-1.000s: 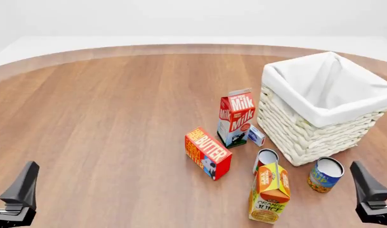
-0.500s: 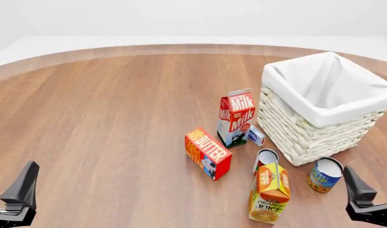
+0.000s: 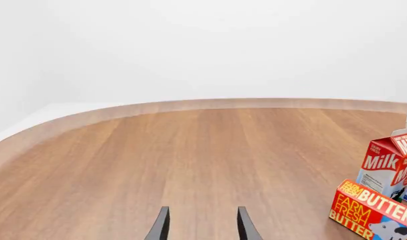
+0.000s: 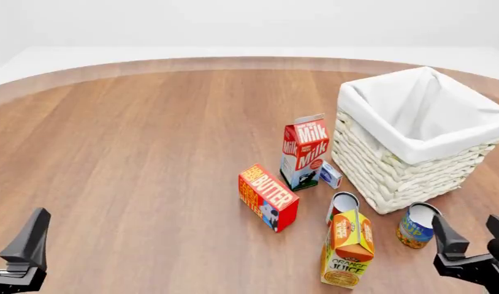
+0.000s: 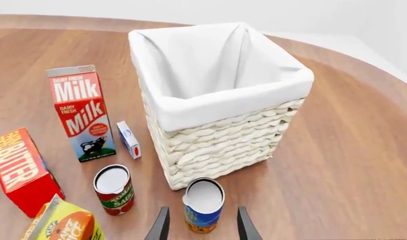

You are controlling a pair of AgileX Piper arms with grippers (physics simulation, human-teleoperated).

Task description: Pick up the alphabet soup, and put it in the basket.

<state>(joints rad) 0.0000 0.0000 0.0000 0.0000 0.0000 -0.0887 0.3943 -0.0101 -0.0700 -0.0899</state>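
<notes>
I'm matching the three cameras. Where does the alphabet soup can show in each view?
Front view: alphabet soup at lower right, beside the basket, just ahead of the right gripper.
Right wrist view: can between the open fingers.
Left wrist view: not in it.
Shared landmark: milk carton.

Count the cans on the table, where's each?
2. The alphabet soup stands upright near the basket, just ahead of the open right gripper. The red-labelled can stands upright beside the orange juice carton. None looks hidden.
</notes>
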